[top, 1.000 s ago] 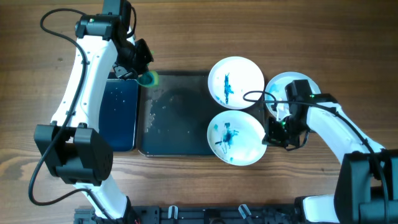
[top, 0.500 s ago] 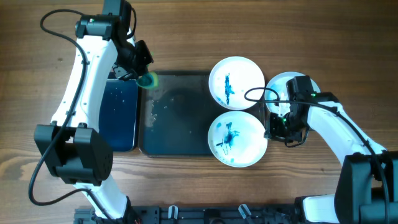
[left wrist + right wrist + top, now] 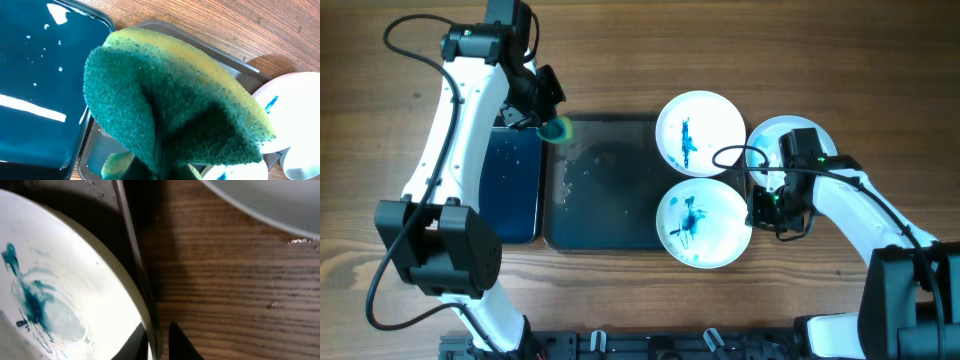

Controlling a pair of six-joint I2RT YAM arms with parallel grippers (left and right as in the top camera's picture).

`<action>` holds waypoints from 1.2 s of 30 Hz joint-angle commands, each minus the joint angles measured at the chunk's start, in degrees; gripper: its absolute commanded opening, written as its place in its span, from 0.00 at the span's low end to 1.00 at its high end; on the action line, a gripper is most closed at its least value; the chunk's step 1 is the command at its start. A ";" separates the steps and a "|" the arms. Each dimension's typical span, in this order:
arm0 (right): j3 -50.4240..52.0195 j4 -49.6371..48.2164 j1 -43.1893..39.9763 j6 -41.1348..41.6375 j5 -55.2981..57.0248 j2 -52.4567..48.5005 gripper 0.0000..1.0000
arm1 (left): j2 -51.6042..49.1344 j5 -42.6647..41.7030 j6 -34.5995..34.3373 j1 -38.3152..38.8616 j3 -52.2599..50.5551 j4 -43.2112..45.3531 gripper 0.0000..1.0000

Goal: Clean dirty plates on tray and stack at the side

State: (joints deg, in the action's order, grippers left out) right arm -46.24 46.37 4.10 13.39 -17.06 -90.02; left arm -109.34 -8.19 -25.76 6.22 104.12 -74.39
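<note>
Two white plates smeared blue lie at the right end of the dark tray (image 3: 605, 190): a far plate (image 3: 700, 132) and a near plate (image 3: 703, 222). A plain white plate (image 3: 772, 140) lies on the table to the right, partly under my right arm. My right gripper (image 3: 760, 212) is closing on the near plate's right rim; in the right wrist view its fingers (image 3: 182, 342) straddle that plate's (image 3: 60, 280) rim. My left gripper (image 3: 542, 118) is shut on a green and yellow sponge (image 3: 558, 128) above the tray's far left corner; the sponge (image 3: 170, 100) fills the left wrist view.
A narrower bin (image 3: 515, 185) of blue water stands against the tray's left side, and shows in the left wrist view (image 3: 35, 100). The tray's left half holds water drops. Bare wooden table (image 3: 640, 60) lies all round.
My right gripper has shifted slightly right, taking the near smeared plate with it over the tray's right edge. The left arm and sponge have not moved.
</note>
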 commanded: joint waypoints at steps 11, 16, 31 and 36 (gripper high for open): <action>-6.01 6.80 5.25 3.69 -1.31 4.63 0.04 | 1.31 0.79 0.07 0.07 0.83 -0.20 0.04; -12.39 6.03 19.65 18.08 8.87 6.80 0.04 | 1.31 0.76 0.04 0.07 0.83 -0.28 0.04; -36.15 -0.22 33.81 19.98 10.21 -24.81 0.04 | 1.31 0.39 -0.39 0.70 -1.18 -1.38 0.04; -36.15 -3.54 33.77 13.60 1.53 -29.46 0.07 | 1.31 -2.91 -0.11 4.15 -10.49 1.84 0.04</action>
State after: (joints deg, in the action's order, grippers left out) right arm -81.06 43.24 37.69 31.66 -8.82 -116.77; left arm -109.08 -8.91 -25.78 7.73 99.09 -74.17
